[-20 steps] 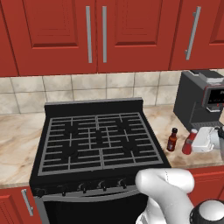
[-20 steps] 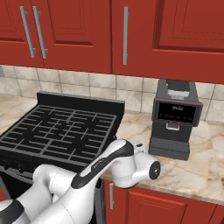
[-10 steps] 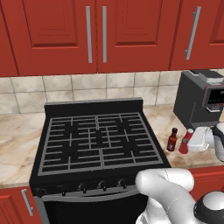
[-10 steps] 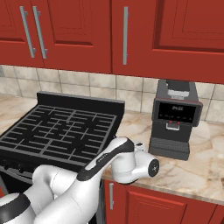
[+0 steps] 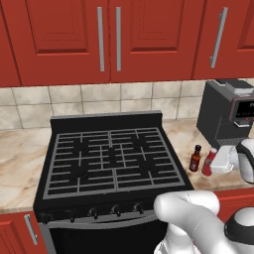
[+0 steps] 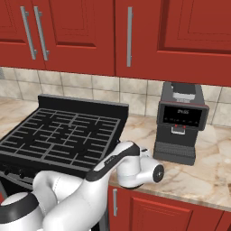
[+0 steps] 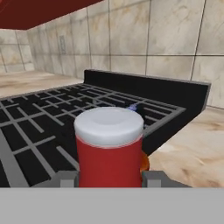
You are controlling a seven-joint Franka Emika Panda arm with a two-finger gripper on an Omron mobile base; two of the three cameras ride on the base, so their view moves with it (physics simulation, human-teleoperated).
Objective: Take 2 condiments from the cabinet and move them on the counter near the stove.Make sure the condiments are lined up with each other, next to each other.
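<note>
Two condiments stood on the surface right of the stove: brown bottle placed, red bottle beside it, gripped in the closed tool. Release remained.

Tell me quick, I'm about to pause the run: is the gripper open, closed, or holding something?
Gripper: closed on the red bottle, beside the dark brown bottle on the counter right of the stove.

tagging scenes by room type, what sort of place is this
A home-style kitchen, rendered: a black gas stove set in a marble-look counter, red wall cabinets above, and a coffee machine beside it.
</note>
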